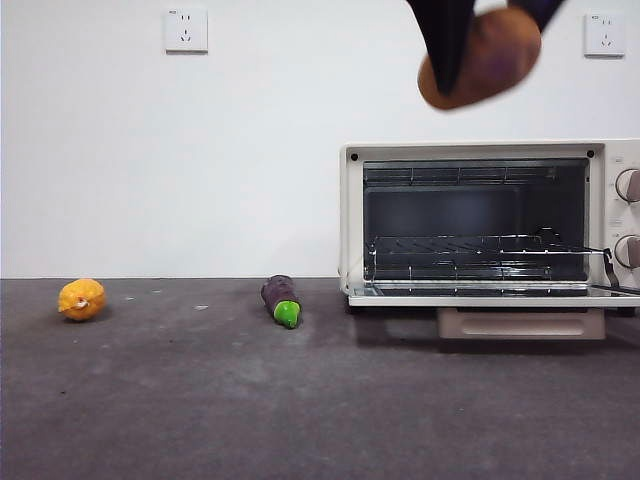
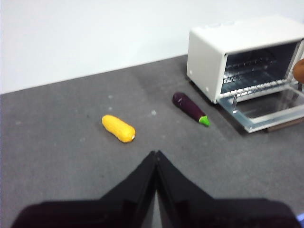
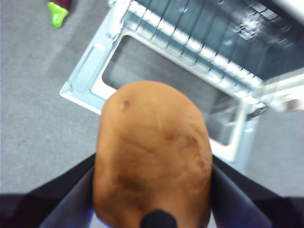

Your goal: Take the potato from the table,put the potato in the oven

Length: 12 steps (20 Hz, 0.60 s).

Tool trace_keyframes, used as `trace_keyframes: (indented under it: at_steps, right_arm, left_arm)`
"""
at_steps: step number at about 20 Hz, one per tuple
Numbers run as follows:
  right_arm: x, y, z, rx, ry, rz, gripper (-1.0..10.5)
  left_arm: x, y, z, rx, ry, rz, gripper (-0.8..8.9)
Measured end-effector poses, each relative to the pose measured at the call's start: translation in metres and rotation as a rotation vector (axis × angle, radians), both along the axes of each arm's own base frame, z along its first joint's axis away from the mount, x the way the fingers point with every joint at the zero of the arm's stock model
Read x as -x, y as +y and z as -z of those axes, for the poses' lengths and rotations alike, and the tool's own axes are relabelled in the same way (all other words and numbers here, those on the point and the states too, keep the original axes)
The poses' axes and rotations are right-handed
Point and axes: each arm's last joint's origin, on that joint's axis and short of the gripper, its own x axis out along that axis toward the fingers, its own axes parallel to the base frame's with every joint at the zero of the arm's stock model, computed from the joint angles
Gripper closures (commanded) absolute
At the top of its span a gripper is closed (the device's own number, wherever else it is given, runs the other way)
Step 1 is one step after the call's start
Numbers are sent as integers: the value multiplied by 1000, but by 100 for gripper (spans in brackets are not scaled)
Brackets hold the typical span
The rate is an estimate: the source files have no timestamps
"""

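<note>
My right gripper [image 1: 485, 35] is shut on the orange-brown potato [image 1: 492, 60] and holds it high in the air, above the top of the cream oven [image 1: 480, 150]. In the right wrist view the potato [image 3: 152, 152] fills the space between the jaws, with the oven's lowered glass door [image 3: 85, 78] and wire rack [image 3: 199, 42] below it. The oven [image 2: 209, 52] stands with its door open, the rack inside bare. My left gripper [image 2: 156, 156] is shut and holds nothing, back over the table [image 2: 57, 156], far from the oven.
A yellow-orange lumpy fruit [image 1: 82, 299] lies at the left of the table [image 1: 300, 400]. A dark purple eggplant with a green tip [image 1: 281, 300] lies just left of the oven. Two wall sockets [image 1: 186, 30] sit on the white wall behind.
</note>
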Motion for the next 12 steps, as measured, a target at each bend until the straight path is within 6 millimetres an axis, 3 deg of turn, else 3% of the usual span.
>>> trace_keyframes:
  at_steps: [5, 12]
  right_arm:
    - [-30, -46, 61, -120, 7, 136, 789]
    - [-66, -52, 63, -305, -195, 167, 789]
  left_arm:
    - [-13, -15, 20, -53, 74, -10, 819]
    - [-26, -30, 42, -123, 152, -19, 819]
